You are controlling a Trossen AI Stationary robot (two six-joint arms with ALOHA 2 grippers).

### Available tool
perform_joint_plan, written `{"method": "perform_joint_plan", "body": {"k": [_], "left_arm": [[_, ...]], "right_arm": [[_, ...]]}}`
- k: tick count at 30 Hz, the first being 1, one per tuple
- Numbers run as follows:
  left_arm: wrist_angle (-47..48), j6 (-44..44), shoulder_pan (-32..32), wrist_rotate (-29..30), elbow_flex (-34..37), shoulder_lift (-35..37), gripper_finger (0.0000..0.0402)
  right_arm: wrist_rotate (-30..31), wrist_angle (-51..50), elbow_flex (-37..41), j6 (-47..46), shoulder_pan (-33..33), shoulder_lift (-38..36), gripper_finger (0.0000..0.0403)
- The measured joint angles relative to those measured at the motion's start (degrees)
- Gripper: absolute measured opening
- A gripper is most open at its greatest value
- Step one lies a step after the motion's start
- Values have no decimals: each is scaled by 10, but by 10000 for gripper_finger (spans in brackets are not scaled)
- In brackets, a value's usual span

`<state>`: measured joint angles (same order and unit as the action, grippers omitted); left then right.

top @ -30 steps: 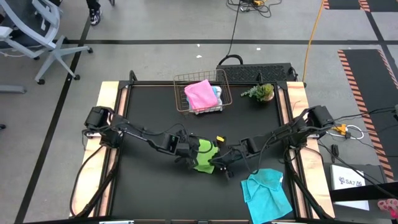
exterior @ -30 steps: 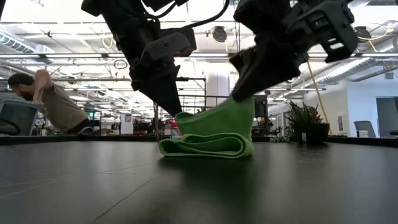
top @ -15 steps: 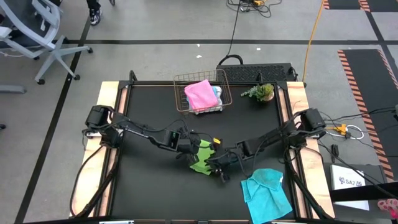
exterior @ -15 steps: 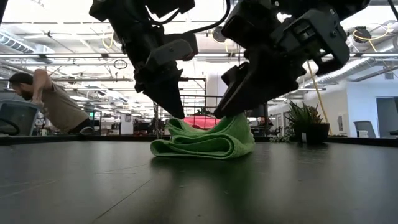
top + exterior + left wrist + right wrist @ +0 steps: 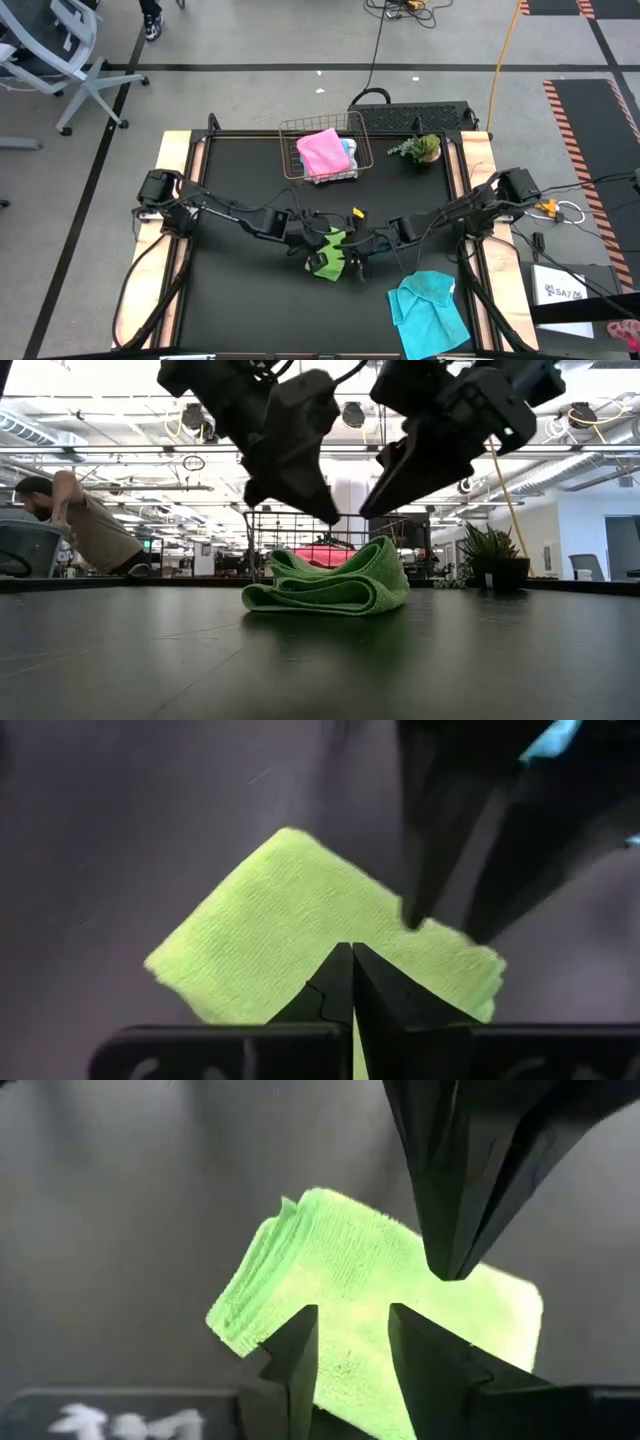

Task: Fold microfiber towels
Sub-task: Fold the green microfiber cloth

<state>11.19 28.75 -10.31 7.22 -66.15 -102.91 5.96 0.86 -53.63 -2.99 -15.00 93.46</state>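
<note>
High view: green towel (image 5: 326, 252) folded small, lying mid-table on the black mat (image 5: 240, 300), slightly toward the near side. Left gripper (image 5: 312, 243) over its left edge, right gripper (image 5: 352, 257) over its right edge — the two arms meet above it. Cyan towel (image 5: 430, 310) spread loose at the near right. Pink towel (image 5: 322, 152) in the wire basket (image 5: 288, 150) at the far edge, a bit of blue cloth beside it; plant (image 5: 420, 148) to the basket's right.

Low view: green towel a layered bundle flat on the mat, both grippers lifted clear above it, nothing held. Person (image 5: 75, 520) bent over in the room at far left.

Left wrist view: fingers pressed together, tips over the towel.

Right wrist view: fingers apart by a narrow gap — empty, towel below.
</note>
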Motion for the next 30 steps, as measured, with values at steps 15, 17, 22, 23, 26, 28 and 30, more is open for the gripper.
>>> {"method": "perform_joint_plan", "body": {"k": [15, 17, 22, 23, 26, 28, 30], "left_arm": [[15, 44, -32, -13, 3, -32, 3], [6, 49, -32, -12, 3, -40, 7], [8, 49, -31, -14, 3, -44, 3], [12, 49, -31, -14, 3, -46, 3], [22, 49, -32, -18, 4, -48, 7], [35, 49, -32, -17, 3, -47, 8], [60, 47, -32, -17, 3, -47, 3]], "right_arm": [[0, 5, 0, -11, 31, 31, 4], [0, 2, 0, -12, 31, 31, 2], [-2, 3, 14, -43, 30, 30, 1], [-2, 5, 23, -52, 30, 30, 1], [-2, 12, 49, -73, 30, 31, 1], [-2, 17, 62, -79, 30, 31, 1], [-2, 15, 72, -83, 31, 31, 1]]}}
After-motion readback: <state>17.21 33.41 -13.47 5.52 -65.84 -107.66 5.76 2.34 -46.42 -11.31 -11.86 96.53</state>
